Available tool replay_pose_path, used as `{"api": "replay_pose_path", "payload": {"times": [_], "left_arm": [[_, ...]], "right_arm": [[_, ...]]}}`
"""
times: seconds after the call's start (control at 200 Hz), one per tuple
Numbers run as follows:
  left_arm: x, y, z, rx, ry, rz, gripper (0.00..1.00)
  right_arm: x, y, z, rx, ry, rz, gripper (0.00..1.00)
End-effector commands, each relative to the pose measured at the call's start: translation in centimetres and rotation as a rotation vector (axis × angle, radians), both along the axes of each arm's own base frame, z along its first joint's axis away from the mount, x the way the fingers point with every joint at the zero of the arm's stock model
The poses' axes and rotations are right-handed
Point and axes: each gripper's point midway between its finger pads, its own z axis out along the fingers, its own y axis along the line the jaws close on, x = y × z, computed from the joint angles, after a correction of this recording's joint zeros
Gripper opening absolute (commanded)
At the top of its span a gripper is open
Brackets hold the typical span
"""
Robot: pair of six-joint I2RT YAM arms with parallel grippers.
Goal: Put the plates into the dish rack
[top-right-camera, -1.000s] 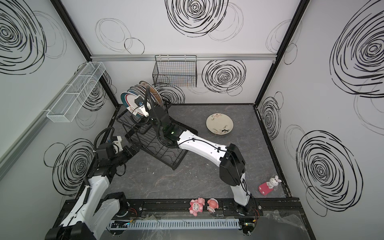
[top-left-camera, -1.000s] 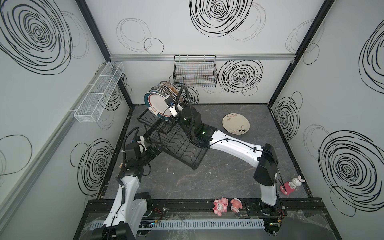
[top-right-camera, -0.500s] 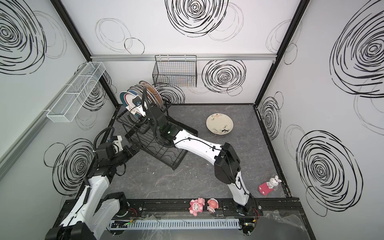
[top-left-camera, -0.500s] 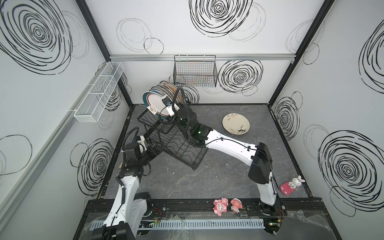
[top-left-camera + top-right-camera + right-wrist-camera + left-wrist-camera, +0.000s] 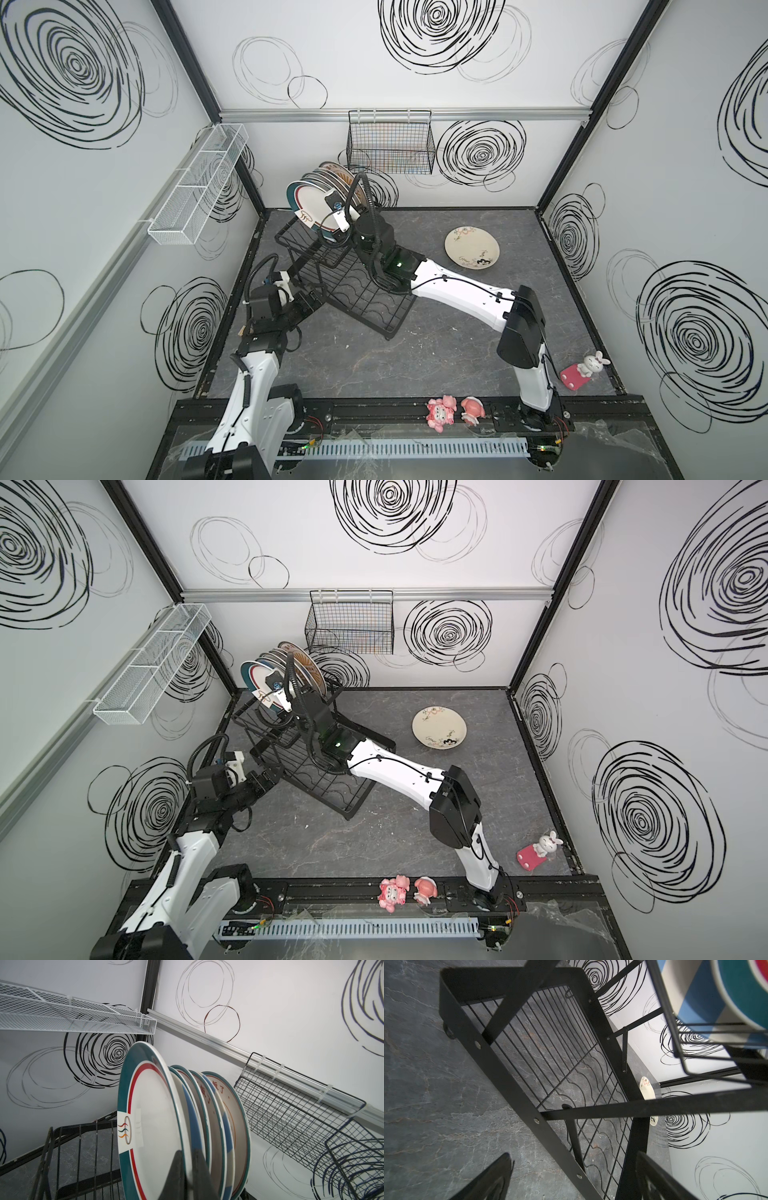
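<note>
Several plates (image 5: 332, 183) stand on edge, packed face to face, in the raised upper basket of the dish rack (image 5: 365, 291). Frontmost in that row is a teal-rimmed plate (image 5: 151, 1126) with a white centre and a red ring inside the rim, leaning a little off upright. Right pincer (image 5: 188, 1159) clenched on this plate's lower rim, one finger on the face, one behind. Its arm reaches in over the rack's lower tray. Left pincer (image 5: 312, 300) sits low at the rack's near-left corner, jaws spread wide, with the lower tray's rim bar passing between them. Whether it touches the bar, cannot tell. One more plate (image 5: 471, 248), cream with small drawings, lies flat on the worktop (image 5: 374, 365), well to the right of the rack. Rack sits skewed to the worktop's edges.
</note>
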Motion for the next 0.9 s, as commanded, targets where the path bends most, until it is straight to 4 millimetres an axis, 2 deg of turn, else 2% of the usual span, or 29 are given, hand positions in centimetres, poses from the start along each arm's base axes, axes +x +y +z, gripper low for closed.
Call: {"api": "replay_pose_path", "payload": {"times": [0.0, 0.18, 0.6, 0.895], "left_arm": [[0.4, 0.0, 0.5, -0.001, -0.039, -0.006, 0.96], [0.4, 0.0, 0.6, -0.004, -0.039, -0.010, 0.96], [0.4, 0.0, 0.5, -0.005, -0.038, -0.009, 0.96], [0.4, 0.0, 0.4, -0.006, -0.036, -0.009, 0.96]], "right_arm": [[-0.8, -3.4, 5.9, 0.102, -0.069, -0.070, 0.00], [-1.2, -3.5, 6.6, 0.098, -0.083, -0.075, 0.00], [-2.0, -3.8, 6.3, 0.100, -0.065, -0.073, 0.00], [-2.1, -3.6, 4.8, 0.097, -0.034, -0.064, 0.00]]}}
